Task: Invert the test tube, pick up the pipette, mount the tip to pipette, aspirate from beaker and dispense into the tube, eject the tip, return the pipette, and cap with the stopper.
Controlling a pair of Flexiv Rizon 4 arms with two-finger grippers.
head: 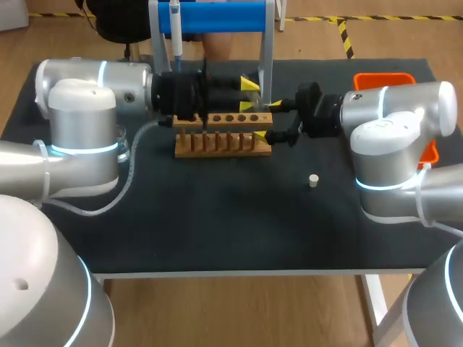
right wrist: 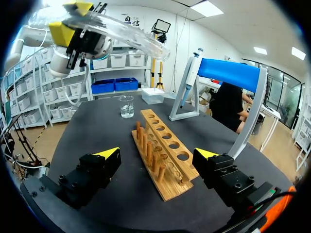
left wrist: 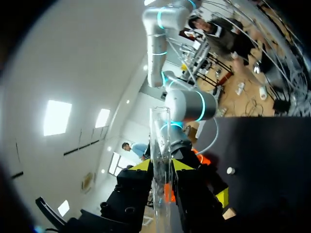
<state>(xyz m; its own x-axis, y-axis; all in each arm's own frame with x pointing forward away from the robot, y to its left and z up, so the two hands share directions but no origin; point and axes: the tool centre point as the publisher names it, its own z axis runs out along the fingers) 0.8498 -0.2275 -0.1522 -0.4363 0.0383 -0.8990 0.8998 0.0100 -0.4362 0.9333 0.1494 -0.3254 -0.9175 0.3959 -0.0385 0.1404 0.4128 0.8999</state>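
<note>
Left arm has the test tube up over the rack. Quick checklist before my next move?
1. Left gripper shut on the test tube: ok.
2. Test tube clear of the wooden rack, held above it: ok.
3. Test tube upright for seating: not ok, it looks slanted in the right wrist view.
4. Right gripper open, fingers either side of the rack's near end, away from the tube: ok.
5. Pipette hanging on its stand: ok.
6. Stopper loose on the table, apart from the rack: ok.
</note>
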